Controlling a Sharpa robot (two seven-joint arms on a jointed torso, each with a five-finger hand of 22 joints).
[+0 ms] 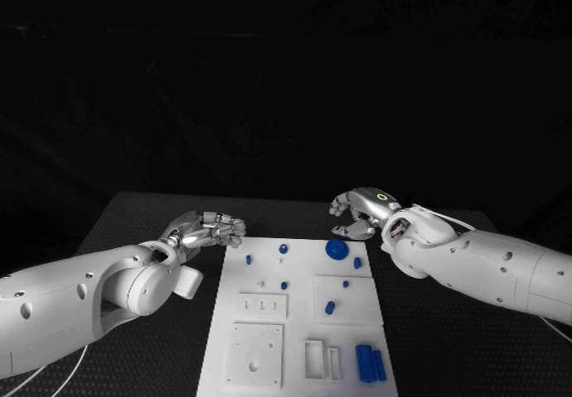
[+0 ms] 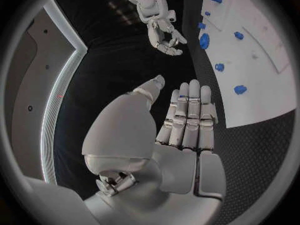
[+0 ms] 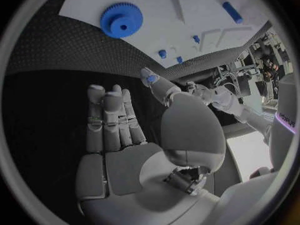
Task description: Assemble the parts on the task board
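Observation:
The white task board (image 1: pixel 298 331) lies in the middle of the black table. A blue gear (image 1: pixel 337 247) sits at its far right corner, also seen in the right wrist view as a toothed gear (image 3: pixel 121 20). Small blue pegs (image 1: pixel 283 248) stand across the board's far half, and blue bars (image 1: pixel 369 362) lie at its near right. My left hand (image 1: pixel 209 229) hovers just off the board's far left corner, fingers stretched out (image 2: pixel 187 120), holding nothing. My right hand (image 1: pixel 361 211) hovers just beyond the gear, fingers curled (image 3: pixel 119 130), empty.
The board has recessed square and slotted blocks (image 1: pixel 256 351) on its near half. Black table surface (image 1: pixel 143 215) runs round the board on all sides. My right hand (image 2: pixel 164 35) shows in the left wrist view, and my left hand (image 3: pixel 212 92) in the right wrist view.

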